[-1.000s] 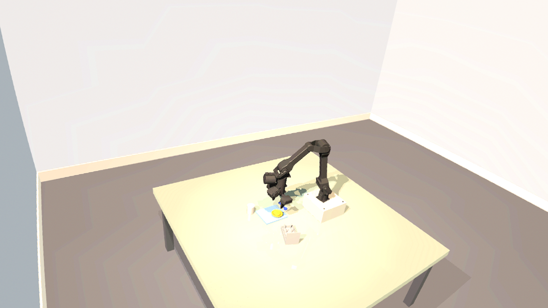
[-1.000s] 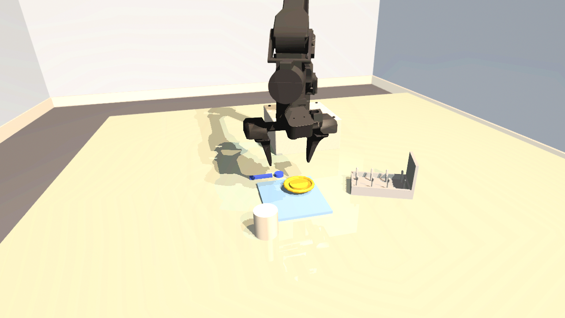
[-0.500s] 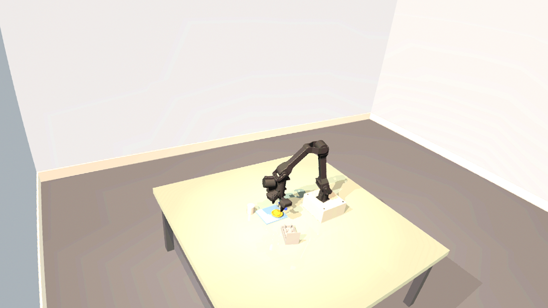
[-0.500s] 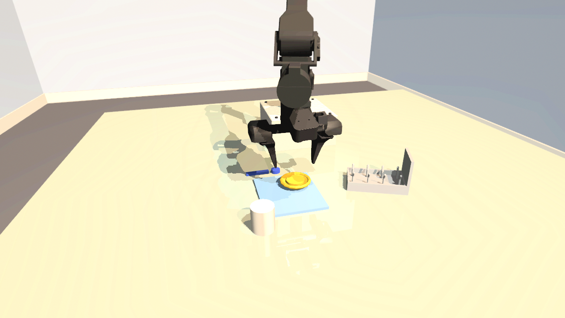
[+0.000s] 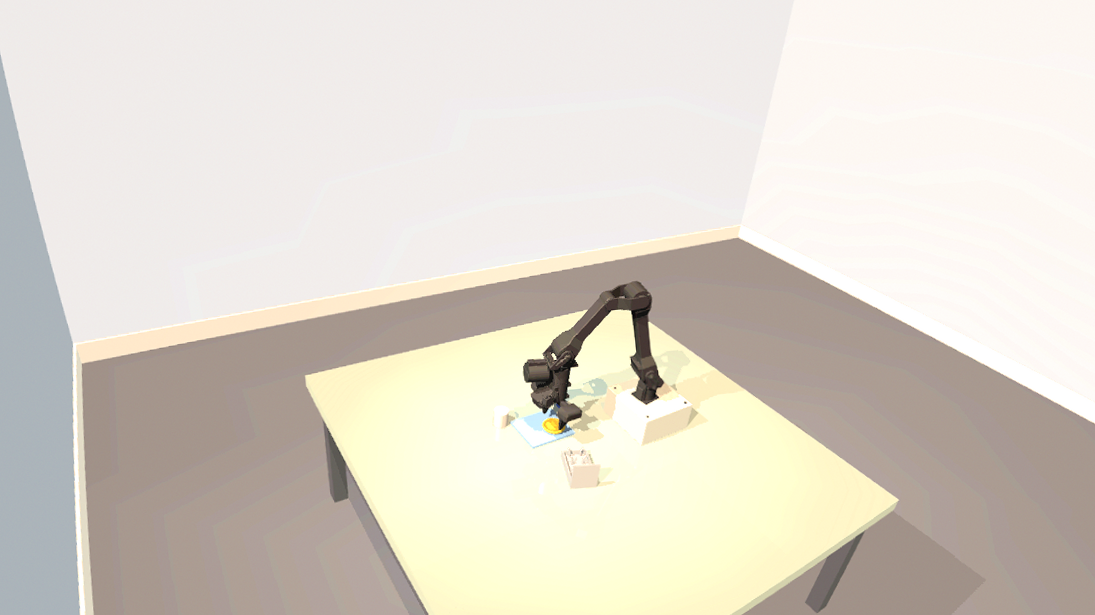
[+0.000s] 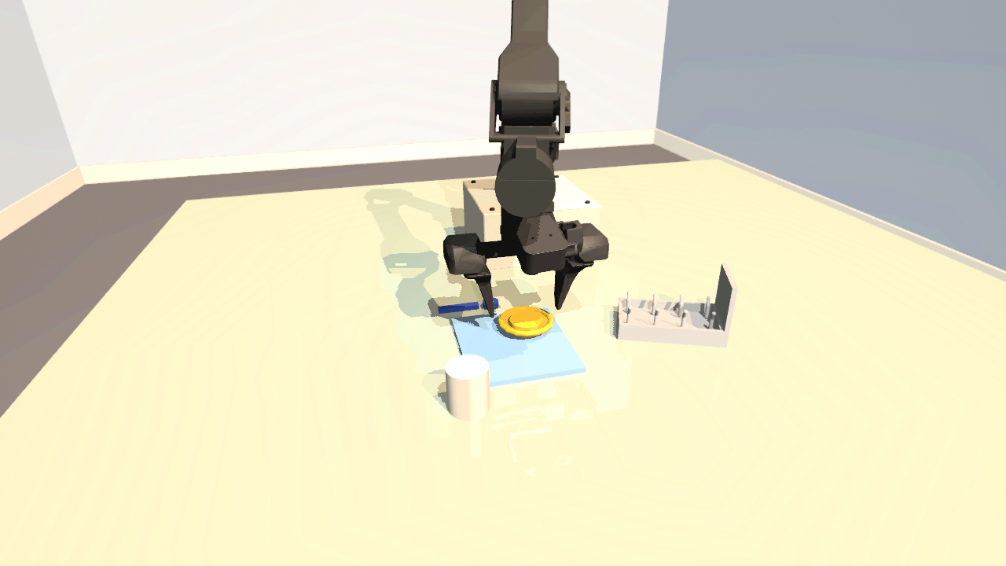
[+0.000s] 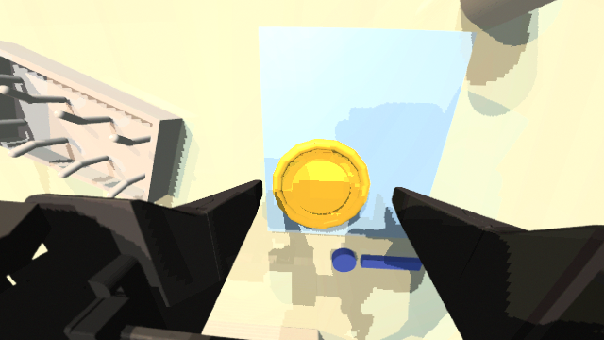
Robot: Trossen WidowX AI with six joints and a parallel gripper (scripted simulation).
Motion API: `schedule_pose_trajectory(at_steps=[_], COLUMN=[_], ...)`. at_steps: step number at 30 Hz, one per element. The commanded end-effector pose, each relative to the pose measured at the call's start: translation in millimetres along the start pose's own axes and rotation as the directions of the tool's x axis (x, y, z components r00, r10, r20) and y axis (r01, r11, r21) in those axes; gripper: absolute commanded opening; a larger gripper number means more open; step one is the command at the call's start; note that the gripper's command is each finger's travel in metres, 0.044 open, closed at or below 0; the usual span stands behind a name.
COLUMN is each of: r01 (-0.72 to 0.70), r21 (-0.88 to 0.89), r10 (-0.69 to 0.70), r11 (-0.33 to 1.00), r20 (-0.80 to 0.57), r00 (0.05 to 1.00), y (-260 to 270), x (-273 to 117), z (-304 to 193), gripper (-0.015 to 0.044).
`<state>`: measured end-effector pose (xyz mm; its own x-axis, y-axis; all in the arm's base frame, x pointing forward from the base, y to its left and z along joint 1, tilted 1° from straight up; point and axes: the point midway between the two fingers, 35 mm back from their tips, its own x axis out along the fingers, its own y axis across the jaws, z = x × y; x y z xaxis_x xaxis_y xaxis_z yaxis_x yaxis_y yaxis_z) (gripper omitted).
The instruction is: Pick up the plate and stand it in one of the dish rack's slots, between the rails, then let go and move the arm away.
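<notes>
Pincer hovered with fingers wide apart, empty, above yellow plate; plate lay flat on pale blue mat, dish rack well apart; best to lower straddling rim, then clamp edge.

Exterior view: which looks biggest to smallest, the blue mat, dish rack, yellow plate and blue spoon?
1. Blue mat and dish rack: too alike to rank
2. Yellow plate
3. Blue spoon, partly hidden behind a tool finger

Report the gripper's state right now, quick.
Gripper: open, holding nothing; its fingers straddle the yellow plate, which lies flat on the blue mat.
</notes>
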<state>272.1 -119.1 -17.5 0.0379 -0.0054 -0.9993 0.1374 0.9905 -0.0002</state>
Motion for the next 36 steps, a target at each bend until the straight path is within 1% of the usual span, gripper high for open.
schedule_pose_trajectory(at_steps=[1, 13, 16, 21, 32, 36], r01=[-0.009, -0.009, -0.009, -0.009, -0.009, -0.009], r21=[0.004, 0.004, 0.004, 0.004, 0.004, 0.004], r10=[0.009, 0.009, 0.009, 0.009, 0.009, 0.009], r11=[1.000, 1.000, 1.000, 1.000, 1.000, 1.000], r20=[-0.014, -0.014, -0.014, -0.014, -0.014, -0.014], r00=[1.000, 1.000, 1.000, 1.000, 1.000, 1.000], y=[2.2, 2.8, 2.8, 2.8, 2.8, 1.9], x=[9.7, 26.4, 26.4, 26.4, 26.4, 18.3], z=[-4.4, -5.8, -5.8, -5.8, -5.8, -2.8], gripper=[0.0400, 0.0400, 0.0380, 0.0379, 0.0306, 0.0201])
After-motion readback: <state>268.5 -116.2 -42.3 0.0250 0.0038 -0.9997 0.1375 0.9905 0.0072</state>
